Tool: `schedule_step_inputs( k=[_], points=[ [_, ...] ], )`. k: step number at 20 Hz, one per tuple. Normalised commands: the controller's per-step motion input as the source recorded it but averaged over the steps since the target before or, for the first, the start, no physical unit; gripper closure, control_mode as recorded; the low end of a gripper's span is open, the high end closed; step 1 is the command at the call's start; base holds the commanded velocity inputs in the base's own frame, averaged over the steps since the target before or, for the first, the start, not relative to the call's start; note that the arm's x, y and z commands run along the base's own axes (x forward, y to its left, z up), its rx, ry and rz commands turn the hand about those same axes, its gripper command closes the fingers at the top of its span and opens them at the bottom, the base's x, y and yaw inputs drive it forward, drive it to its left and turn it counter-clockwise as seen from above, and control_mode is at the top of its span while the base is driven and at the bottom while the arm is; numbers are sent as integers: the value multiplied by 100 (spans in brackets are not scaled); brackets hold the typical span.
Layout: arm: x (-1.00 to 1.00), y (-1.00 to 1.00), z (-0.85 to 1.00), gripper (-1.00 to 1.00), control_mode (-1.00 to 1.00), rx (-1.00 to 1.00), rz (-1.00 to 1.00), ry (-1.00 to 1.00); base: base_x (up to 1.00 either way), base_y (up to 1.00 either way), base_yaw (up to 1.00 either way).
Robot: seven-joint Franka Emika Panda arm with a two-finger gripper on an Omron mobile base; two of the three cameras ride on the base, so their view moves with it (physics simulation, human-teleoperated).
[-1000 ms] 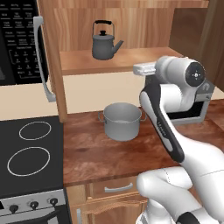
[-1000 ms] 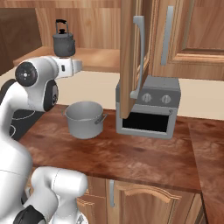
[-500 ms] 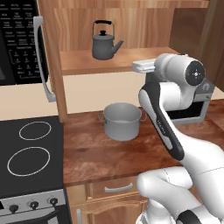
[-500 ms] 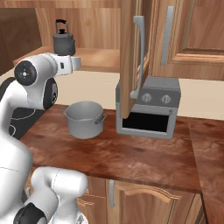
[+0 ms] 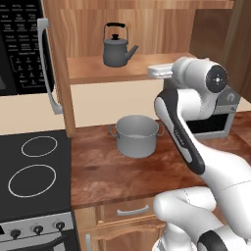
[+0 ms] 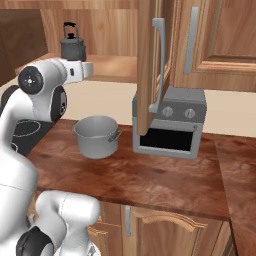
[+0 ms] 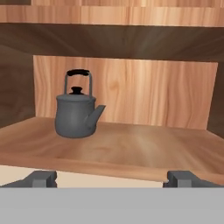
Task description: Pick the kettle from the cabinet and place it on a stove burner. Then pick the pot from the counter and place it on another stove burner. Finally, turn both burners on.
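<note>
The burners (image 5: 38, 146) at the left are bare, since neither vessel has been placed. The kettle (image 5: 116, 46) is seen upright on the cabinet (image 5: 103, 71) shelf, spout to the right, handle arched on top for grasping. The pot (image 5: 137, 136) is left on the worktop (image 5: 117, 169) below, awaiting the later step. The gripper (image 7: 111, 178) is held level with the shelf edge, well short of the kettle; the jaws are spread wide.

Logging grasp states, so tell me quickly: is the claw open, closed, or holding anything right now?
Claw: open, fingertips spread wide, holding nothing; the kettle stands apart on the cabinet shelf.
</note>
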Motion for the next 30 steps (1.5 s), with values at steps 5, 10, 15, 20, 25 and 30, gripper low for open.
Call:
schedule_step_inputs(
  k=[5, 10, 15, 20, 25, 30],
  points=[
    [18, 6, 12, -100, -100, 0, 0, 0, 0, 0, 0],
    [25, 12, 14, -100, -100, 0, 0, 0, 0, 0, 0],
    [40, 0, 13, -100, -100, 0, 6, 0, 0, 0, 0],
    [43, 0, 12, -100, -100, 0, 14, 0, 0, 0, 0],
    [36, 0, 16, -100, -100, 0, 14, 0, 0, 0, 0],
    [31, 0, 18, -100, -100, 0, 13, 0, 0, 0, 0]
  ],
)
